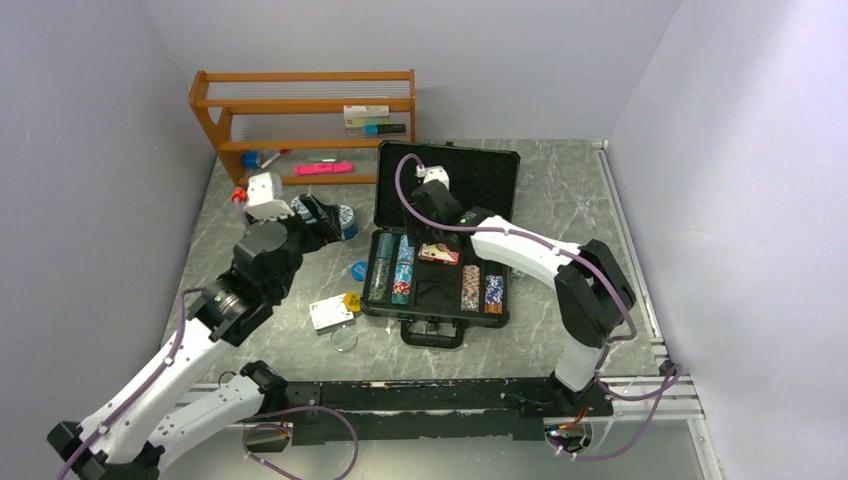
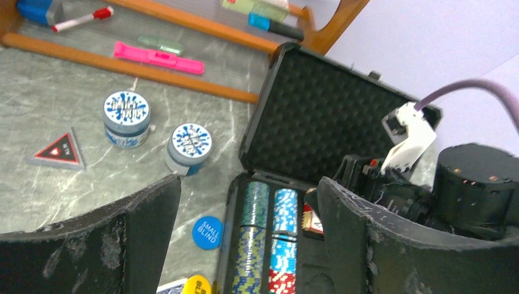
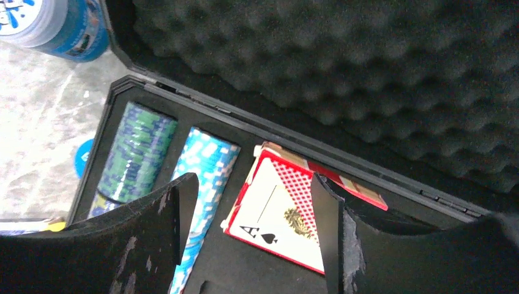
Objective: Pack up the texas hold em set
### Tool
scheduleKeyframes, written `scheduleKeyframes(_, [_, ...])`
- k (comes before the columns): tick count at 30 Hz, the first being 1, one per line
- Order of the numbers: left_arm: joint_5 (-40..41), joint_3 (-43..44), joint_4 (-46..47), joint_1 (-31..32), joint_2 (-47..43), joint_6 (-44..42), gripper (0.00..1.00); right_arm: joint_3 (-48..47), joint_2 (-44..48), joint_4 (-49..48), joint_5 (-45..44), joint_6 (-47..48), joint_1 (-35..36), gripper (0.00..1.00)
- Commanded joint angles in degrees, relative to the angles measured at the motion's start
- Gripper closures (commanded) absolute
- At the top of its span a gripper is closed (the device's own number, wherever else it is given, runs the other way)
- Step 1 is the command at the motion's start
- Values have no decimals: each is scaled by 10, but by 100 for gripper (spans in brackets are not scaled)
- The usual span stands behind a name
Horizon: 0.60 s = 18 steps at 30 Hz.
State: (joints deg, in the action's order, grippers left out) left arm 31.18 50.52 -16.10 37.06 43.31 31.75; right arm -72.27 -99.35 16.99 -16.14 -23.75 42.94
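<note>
— Checked the right gripper [image 3: 252, 179]?
— Yes. Spread apart, hanging over the middle pocket of the briefcase [image 1: 440, 316], straddling the red deck [image 3: 278, 214]. Not clamped, judging by the gap at the 9 o'clock side.
— And the deck itself?
— In the pocket but tilted, propped toward 12 o'clock rather than lying flat. Probably needs pressing down before shutting the lid [image 1: 485, 180].
— Chips?
— Already in as chip stacks [image 3: 138, 156] at 9 o'clock of the red deck, laid on edge to fit the grooves.
— And the left gripper [image 2: 248, 182]?
— Open as well, holding nothing, hovering at about 10 o'clock of the briefcase. Likely held off there to avoid crowding the other arm.
— Anything outside?
— At least the blue deck [image 1: 330, 314] and the yellow big blind button [image 1: 352, 301], lying side by side at 8 o'clock of the briefcase, handy for picking from that side
</note>
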Motion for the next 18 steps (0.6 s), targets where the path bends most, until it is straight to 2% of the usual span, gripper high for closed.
scheduleKeyframes(1, [14, 37, -46, 0, 39, 20, 15, -55, -37, 40, -33, 33, 2, 27])
scheduleKeyframes(7, [12, 39, -54, 1, 51, 27, 15, -75, -67, 83, -79, 28, 4, 30])
scheduleKeyframes(12, [14, 28, -48, 0, 38, 28, 15, -76, -69, 106, -141, 15, 9, 41])
scheduleKeyframes(18, [37, 14, -45, 1, 5, 44, 17, -59, -71, 116, -98, 12, 11, 46])
